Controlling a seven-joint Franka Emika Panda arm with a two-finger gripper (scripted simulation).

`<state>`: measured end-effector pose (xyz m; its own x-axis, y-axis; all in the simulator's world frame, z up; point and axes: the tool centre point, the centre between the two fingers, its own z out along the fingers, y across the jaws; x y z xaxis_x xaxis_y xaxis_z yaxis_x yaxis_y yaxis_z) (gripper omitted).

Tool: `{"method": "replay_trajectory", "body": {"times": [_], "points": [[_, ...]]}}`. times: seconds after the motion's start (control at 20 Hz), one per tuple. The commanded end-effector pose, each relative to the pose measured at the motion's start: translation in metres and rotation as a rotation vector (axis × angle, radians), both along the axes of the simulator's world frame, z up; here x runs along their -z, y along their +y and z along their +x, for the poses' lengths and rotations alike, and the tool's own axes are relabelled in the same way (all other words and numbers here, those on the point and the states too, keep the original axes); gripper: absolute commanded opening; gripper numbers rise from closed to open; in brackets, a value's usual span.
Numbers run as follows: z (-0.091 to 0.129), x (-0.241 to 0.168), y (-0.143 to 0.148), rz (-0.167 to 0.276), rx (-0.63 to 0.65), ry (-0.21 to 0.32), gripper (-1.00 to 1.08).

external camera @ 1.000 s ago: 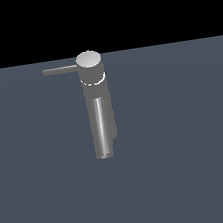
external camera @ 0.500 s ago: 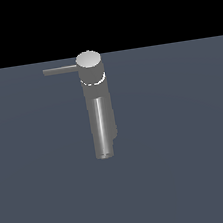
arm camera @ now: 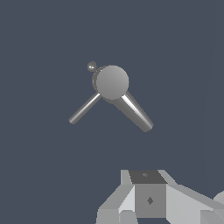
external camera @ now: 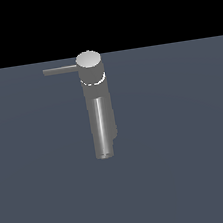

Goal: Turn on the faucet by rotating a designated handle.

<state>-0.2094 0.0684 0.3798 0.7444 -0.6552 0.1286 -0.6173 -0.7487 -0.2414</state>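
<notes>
Beside the faucet cap, the handle sits untouched; your gripper hangs well apart, jaws' state indeterminable; rotation remains.

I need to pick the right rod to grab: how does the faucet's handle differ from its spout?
The handle is a thin rod; the spout is a much thicker tube. In the exterior view the handle points to that view's left, the spout toward the camera. Both are grey metal and project from under the round cap.
</notes>
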Motion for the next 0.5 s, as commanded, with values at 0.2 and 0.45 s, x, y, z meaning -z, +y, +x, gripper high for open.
{"method": "replay_trajectory", "body": {"times": [0.2,0.45], "points": [[0.022,0.021,0.016,0.052,0.145,-0.049,-1.0],[0.04,0.035,0.026,0.09,0.249,-0.085,-1.0]]}}
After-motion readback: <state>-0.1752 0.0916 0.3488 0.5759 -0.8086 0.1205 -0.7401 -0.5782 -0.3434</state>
